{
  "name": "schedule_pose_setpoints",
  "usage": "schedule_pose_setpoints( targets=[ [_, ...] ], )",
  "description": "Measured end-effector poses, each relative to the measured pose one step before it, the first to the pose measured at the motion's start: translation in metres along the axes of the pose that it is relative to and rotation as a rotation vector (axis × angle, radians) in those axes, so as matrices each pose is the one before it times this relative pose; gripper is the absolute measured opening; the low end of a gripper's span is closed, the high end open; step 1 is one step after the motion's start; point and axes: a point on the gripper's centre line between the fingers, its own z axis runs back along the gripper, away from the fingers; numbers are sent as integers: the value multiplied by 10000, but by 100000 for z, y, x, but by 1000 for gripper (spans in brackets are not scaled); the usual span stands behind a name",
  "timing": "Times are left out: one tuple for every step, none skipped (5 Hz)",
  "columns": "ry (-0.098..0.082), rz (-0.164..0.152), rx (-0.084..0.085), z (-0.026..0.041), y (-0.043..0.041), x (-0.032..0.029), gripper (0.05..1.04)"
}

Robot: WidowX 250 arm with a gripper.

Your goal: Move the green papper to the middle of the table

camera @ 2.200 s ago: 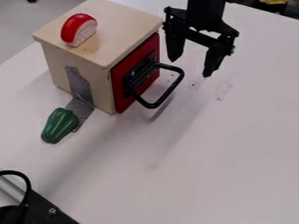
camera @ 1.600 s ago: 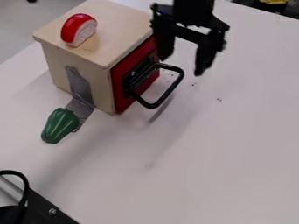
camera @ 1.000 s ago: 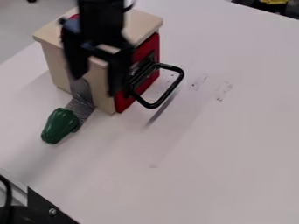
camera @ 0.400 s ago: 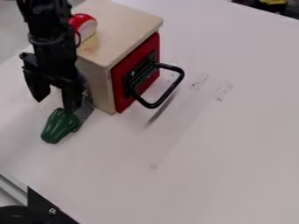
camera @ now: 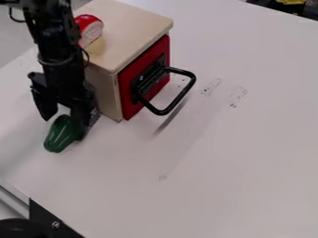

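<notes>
The white bench (camera: 229,153) spreads broadly to the right of the pale wooden box (camera: 127,23) and toward the lower part of the view. Its far edge slants across the upper right corner; its lower-left edge meets a grey metal rail (camera: 14,197) and a black plate (camera: 53,223). The box's red door (camera: 129,79) faces right, its black handle (camera: 168,110) jutting over the bench. The green, ribbed toy pepper (camera: 57,137) lies at the left of the bench, near the box's lower corner and between box and rail. Its long axis runs from upper right to lower left, the narrower end pointing down-left toward the rail. The black two-finger claw (camera: 64,126) hangs over the pepper's upper end, spread wide, one finger left of that end, the other overlapping its right side; contact I cannot tell.
</notes>
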Motion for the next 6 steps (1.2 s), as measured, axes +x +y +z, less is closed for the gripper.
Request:
schedule_pose_setpoints(
  targets=[
    [233, 318, 315, -1240, 324, -9, 999],
    [156, 70, 150, -448, 220, 232, 999],
    [49, -160, 111, -78, -200, 203, 975],
    [80, -93, -16, -64, -487, -440, 860],
    [-136, 43, -158, 598, -1563, -1624, 860],
    [-611, -97, -221, 2802, -1982, -1948, 859]
  ],
)
